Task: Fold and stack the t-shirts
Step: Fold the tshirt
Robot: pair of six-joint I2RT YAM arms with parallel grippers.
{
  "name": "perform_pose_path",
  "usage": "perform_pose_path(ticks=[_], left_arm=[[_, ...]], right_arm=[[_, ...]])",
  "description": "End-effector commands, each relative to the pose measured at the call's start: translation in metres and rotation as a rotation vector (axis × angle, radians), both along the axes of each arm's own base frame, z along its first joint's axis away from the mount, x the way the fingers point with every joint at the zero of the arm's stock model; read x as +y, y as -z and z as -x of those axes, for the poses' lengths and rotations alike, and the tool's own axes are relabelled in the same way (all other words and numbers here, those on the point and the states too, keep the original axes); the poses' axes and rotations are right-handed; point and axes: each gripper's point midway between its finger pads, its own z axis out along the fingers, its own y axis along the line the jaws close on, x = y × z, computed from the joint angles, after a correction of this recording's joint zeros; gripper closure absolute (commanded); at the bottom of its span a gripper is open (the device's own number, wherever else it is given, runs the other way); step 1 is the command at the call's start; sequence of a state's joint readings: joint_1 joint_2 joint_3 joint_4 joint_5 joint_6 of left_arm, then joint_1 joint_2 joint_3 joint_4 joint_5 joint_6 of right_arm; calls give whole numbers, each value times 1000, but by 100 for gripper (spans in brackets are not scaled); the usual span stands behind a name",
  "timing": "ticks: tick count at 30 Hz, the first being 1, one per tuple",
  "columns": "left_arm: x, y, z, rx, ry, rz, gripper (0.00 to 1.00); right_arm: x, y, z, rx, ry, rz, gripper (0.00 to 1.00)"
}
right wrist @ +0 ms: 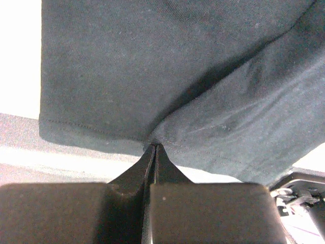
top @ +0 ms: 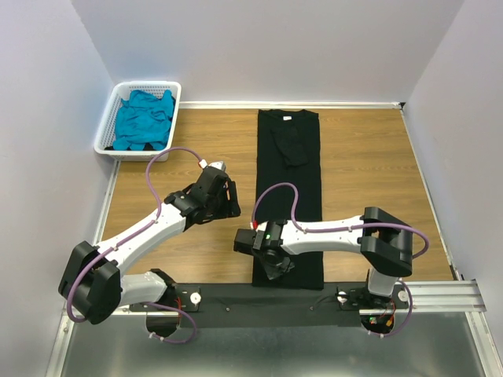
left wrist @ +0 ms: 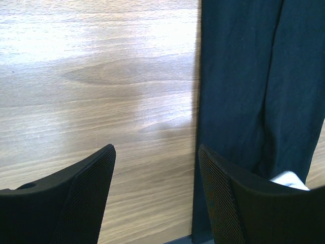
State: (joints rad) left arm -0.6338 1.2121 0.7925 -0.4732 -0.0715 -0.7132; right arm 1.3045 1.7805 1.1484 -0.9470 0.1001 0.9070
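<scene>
On the middle of the table (top: 369, 173), the black t-shirt (top: 288, 181) lies flat as 1 long thin strip, so its 2 sides look folded in. The right gripper (right wrist: 155, 147) pinches the near hem tight. The left gripper (left wrist: 156, 150) hangs with fingers wide apart over the wood, just left of the shirt, holding nothing. The teal t-shirt (top: 144, 119) sits bunched in the white basket (top: 174, 118), far left. I think the black one needs folding end to end, and then the teal one needs folding and stacking
</scene>
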Motion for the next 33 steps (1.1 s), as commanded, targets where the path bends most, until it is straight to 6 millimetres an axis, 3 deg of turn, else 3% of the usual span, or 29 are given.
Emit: perform_pose_path(ticks=[1, 8, 17, 21, 22, 23, 24, 26, 30, 32, 33], left_arm=[[7, -2, -1, -14, -28, -13, 25], [6, -1, 0, -9, -14, -13, 25], [6, 1, 2, -2, -4, -17, 25], [5, 4, 3, 6, 2, -11, 25], [4, 4, 4, 8, 5, -9, 25], [4, 5, 4, 10, 3, -8, 26], [4, 4, 4, 8, 4, -5, 25], [3, 3, 5, 8, 8, 2, 25], [0, -2, 2, -7, 8, 19, 25], [-3, -4, -1, -12, 8, 28, 25], [-7, -9, -6, -29, 9, 41, 25]], right_arm=[[2, -16, -1, -27, -31, 10, 94], [0, -35, 15, 61, -107, -34, 95], [-5, -32, 38, 175, -196, -37, 93], [-6, -24, 36, 162, -200, -41, 79], [-5, -22, 34, 154, -204, -41, 67], [-3, -23, 32, 144, -203, -42, 63], [-1, -24, 30, 133, -204, -50, 60], [12, -39, 21, 77, -206, -103, 45], [9, -52, -5, -20, -163, -130, 40], [-6, -59, -38, -94, -74, -143, 40], [-17, -62, -64, -126, 8, -152, 40]])
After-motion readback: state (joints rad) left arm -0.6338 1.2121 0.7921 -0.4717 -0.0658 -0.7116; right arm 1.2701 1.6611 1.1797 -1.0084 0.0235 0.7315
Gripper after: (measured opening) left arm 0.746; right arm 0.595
